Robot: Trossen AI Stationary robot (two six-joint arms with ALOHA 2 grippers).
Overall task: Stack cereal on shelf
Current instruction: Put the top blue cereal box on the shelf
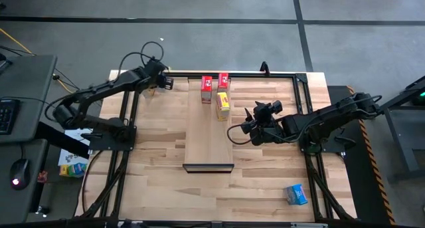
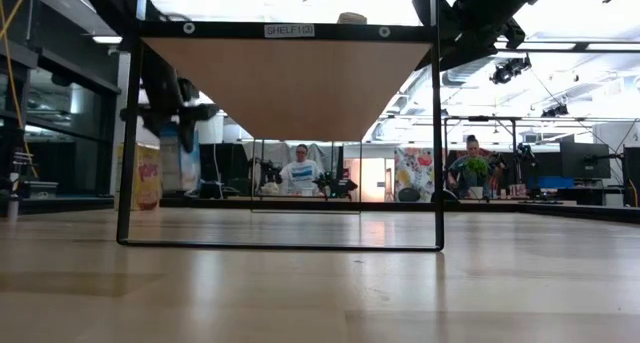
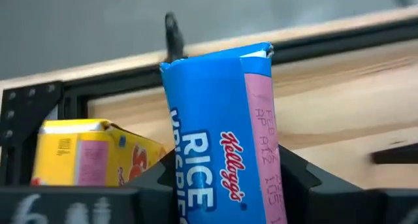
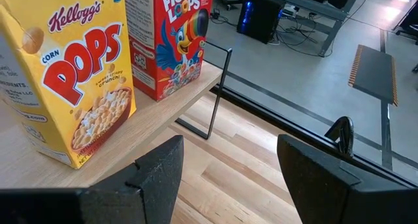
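The pale-wood shelf (image 1: 208, 138) runs down the table's middle on a black frame (image 2: 280, 245). Two red cereal boxes (image 1: 206, 88) (image 1: 223, 81) and a yellow one (image 1: 222, 106) stand on its far half. My right gripper (image 1: 252, 108) hovers open beside the shelf's right edge; its wrist view shows the yellow box (image 4: 72, 87) and a red box (image 4: 170, 34) upright on the board. My left gripper (image 1: 163, 83) is at the far-left corner, shut on a blue box (image 3: 219, 132). A second yellow box (image 3: 72, 152) stands just behind it. Another blue box (image 1: 297, 195) lies near the table's near-right corner. My left gripper pinches the blue box between its two fingers (image 3: 297, 181), one on each broad face, near the top of the box (image 3: 196, 191). The box stands upright in the hold, its top flap (image 3: 215, 57) above the fingers. Its bottom is out of the frame.
Black frame rails (image 1: 302, 108) run along the table's sides and far edge. A clamp knob (image 1: 264, 68) sticks up at the far edge. People sit in the room beyond the table (image 2: 300, 168). Bare tabletop (image 1: 153, 188) lies on both sides of the shelf.
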